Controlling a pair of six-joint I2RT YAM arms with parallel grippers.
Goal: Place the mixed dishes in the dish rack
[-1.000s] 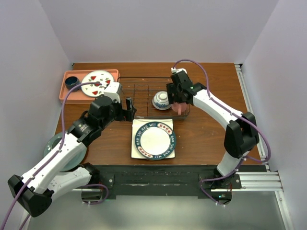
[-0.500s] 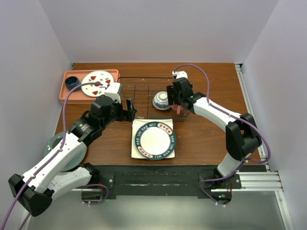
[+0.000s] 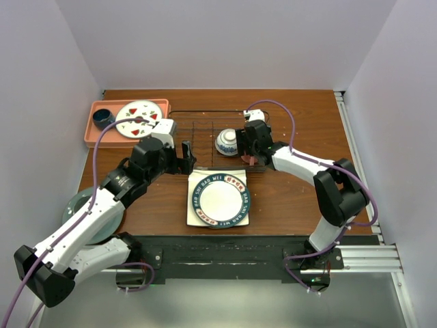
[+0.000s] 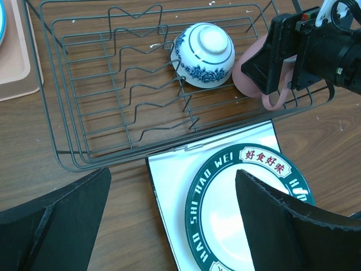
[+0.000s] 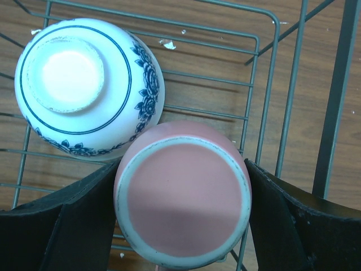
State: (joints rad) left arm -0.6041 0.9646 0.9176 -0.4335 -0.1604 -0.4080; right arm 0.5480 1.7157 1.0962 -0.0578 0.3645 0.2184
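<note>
My right gripper [image 5: 183,217] is shut on the pink mug [image 5: 183,195], which is upside down at the right end of the dish rack [image 3: 198,133], touching the upturned blue-and-white bowl [image 5: 84,84]. The left wrist view shows the mug [image 4: 251,84] low inside the rack's [image 4: 113,84] wires beside the bowl [image 4: 203,53]. My left gripper [image 4: 172,226] hangs open over the left edge of the white square plate [image 4: 169,192]. The lettered plate [image 4: 225,214] lies on that square plate. A pale green plate [image 3: 109,224] lies at the near left, partly under my left arm.
A salmon tray [image 3: 92,133] at the back left holds a white plate with red marks [image 3: 136,113] and a small dark blue cup [image 3: 102,117]. The stacked plates [image 3: 220,199] lie just in front of the rack. Walls close in on three sides.
My right gripper has carried the pink mug a little left and down into the rack, up against the bowl. The left arm has hardly moved.
</note>
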